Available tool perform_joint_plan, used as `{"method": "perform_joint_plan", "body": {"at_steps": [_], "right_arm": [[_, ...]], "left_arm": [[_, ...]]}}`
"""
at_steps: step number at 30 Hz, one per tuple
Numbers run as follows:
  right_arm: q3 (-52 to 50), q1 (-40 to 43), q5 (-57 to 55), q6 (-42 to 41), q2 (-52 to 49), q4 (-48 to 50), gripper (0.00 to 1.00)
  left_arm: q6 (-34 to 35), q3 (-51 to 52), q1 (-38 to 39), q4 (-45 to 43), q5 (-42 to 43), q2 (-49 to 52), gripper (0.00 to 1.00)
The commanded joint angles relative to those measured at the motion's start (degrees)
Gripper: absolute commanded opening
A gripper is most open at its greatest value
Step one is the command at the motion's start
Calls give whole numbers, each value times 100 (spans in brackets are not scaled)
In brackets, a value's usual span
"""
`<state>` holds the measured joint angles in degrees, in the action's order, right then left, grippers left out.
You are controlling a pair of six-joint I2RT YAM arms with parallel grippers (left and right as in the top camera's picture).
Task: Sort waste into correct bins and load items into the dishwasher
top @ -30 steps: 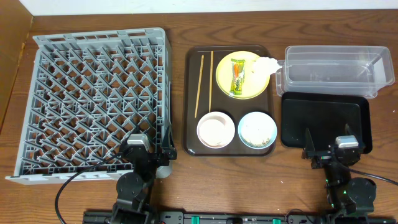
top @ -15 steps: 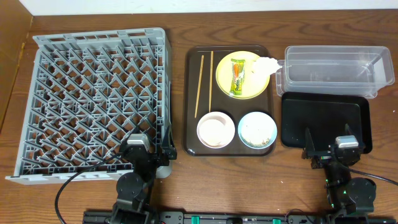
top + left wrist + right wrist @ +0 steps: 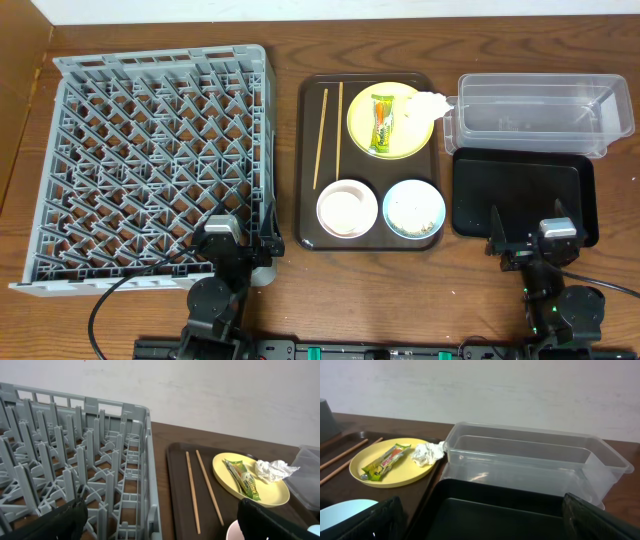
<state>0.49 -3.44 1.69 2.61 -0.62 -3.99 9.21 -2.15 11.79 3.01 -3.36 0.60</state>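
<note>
Lying forward-left of the spread right gripper (image 3: 480,521), a green-yellow-orange snack wrapper (image 3: 385,461) shares a round yellow plate (image 3: 406,473) with crumpled white tissue (image 3: 425,454); left gripper (image 3: 160,521) spread too.

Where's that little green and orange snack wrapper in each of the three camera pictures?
Overhead: snack wrapper upper centre-right, lying on the yellow plate.
Left wrist: right of centre, on that plate, right of the chopsticks.
Right wrist: left side, beside the crumpled tissue.
Shared landmark: the yellow plate under it.
</note>
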Motion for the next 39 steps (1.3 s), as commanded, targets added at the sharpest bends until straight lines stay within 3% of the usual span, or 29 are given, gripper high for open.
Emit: {"method": "perform_joint_plan", "body": {"at_steps": [1, 25, 32, 39], "right_arm": [[-17, 39, 7, 68, 24, -9, 99], [-17, 42, -358, 269, 24, 35, 99], [-17, 39, 1045, -520, 24, 343, 99], [551, 39, 1386, -946, -129, 782, 99]], "left_arm": [[11, 192, 17, 74, -28, -26, 96], [13, 192, 17, 79, 166, -26, 96], [13, 188, 17, -76, 205, -26, 96], [-33, -614, 13, -426, 273, 109, 96]]}}
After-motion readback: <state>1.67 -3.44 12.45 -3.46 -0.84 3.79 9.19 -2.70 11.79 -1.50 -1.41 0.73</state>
